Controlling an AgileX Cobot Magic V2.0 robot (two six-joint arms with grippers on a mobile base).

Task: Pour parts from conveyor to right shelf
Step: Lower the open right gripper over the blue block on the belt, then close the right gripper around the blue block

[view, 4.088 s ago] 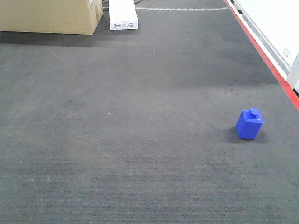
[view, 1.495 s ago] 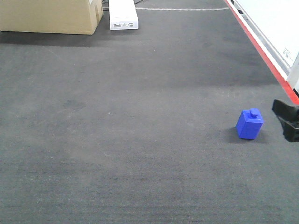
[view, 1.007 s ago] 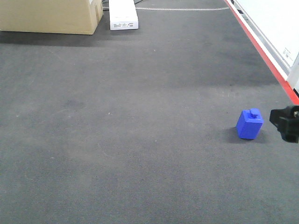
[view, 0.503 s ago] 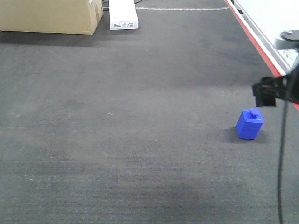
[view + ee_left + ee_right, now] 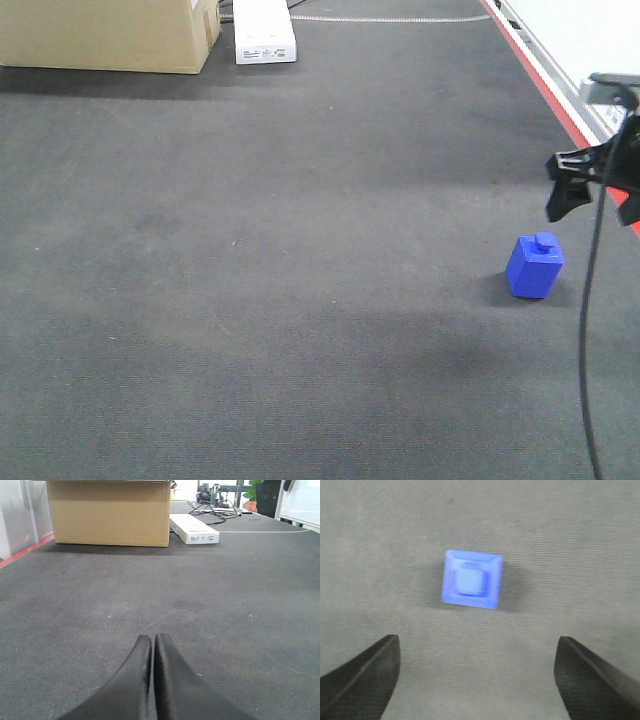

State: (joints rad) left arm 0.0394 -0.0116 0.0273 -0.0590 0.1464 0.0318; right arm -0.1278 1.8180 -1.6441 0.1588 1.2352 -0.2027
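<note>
The right end effector [image 5: 477, 647] hovers with its fingers spread wide, holding nothing. The blue part [image 5: 471, 579] sits upright on the dark conveyor surface [image 5: 300, 250], below the end effector and slightly ahead of its fingertips, roughly centred between them. The left end effector [image 5: 151, 647] has its fingers pressed together, empty. The task looks barely begun: grasp, carry and pour are all left, and no shelf is in view.
</note>
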